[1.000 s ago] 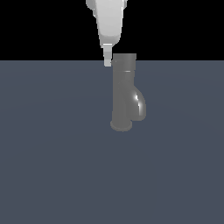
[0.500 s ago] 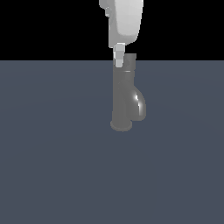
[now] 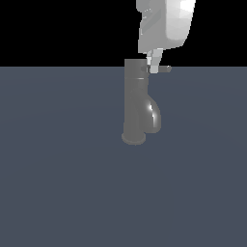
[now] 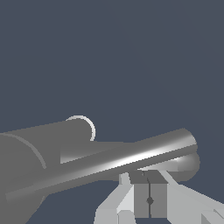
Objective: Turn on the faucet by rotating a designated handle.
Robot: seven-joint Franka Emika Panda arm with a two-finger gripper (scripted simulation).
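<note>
Since a second ago the arm [image 3: 166, 24] has travelled from the exterior view's left of the faucet across to its right, and the hand [image 3: 154, 67] now hangs at the top right corner of the cylinder rather than beside its left edge. The handle has swung too: earlier it did not show beyond the faucet's outline, and now it sticks out toward the exterior view's right.

The worktop [image 3: 58, 183] is a flat dark blue-grey surface filling the lower part of the scene. The faucet [image 3: 135, 103] stands upright on it near the middle, a glossy dark grey cylinder on a round base flange, with a curved spout bulging from its lower right side in the exterior view. The white arm comes down from above, just right of the cylinder's top.

The handle [image 3: 164, 69] is a thin grey bar projecting sideways from the top cap. The hand's pale fingertips sit right against it, next to the cap. In the wrist view the handle [image 4: 131, 157] runs across just beyond the fingers [image 4: 141, 192], which are pressed together with only a thin seam between the pads, gripping nothing.
</note>
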